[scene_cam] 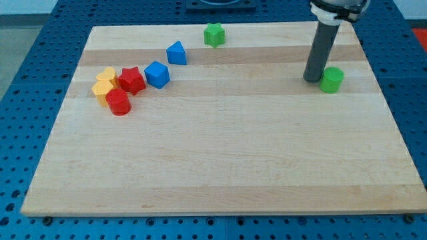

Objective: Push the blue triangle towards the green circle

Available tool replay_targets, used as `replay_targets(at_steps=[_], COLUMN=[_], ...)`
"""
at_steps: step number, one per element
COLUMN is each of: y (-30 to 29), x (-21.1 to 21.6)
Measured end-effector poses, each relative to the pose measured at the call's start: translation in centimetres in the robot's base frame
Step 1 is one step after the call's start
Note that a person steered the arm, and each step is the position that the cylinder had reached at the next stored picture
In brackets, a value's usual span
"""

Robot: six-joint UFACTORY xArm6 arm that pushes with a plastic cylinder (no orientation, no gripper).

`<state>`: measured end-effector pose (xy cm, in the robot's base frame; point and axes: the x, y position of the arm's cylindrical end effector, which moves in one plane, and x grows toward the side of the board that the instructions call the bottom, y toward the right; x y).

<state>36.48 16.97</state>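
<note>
Camera view: bare board in front, then the red cylinder (119,103) cluster at the view's left. My tip (312,80) sits just left of the green circle (331,79), pushing nothing (no jaws, just a rod). Blue triangle (177,53) is well apart, up-left. Approach step: next, get behind its left side.

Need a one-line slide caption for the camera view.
My tip rests just left of the green circle, far from the blue triangle up the wooden board.

Blue triangle (176,53), blue cube (157,74), green circle (331,79), green star (214,35), red star (131,80), pale-wood board (220,160) w/ grain stripes
</note>
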Motion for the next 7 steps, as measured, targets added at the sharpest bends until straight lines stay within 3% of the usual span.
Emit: replay_targets(at_steps=[7], y=[-18.9], x=[-7.3])
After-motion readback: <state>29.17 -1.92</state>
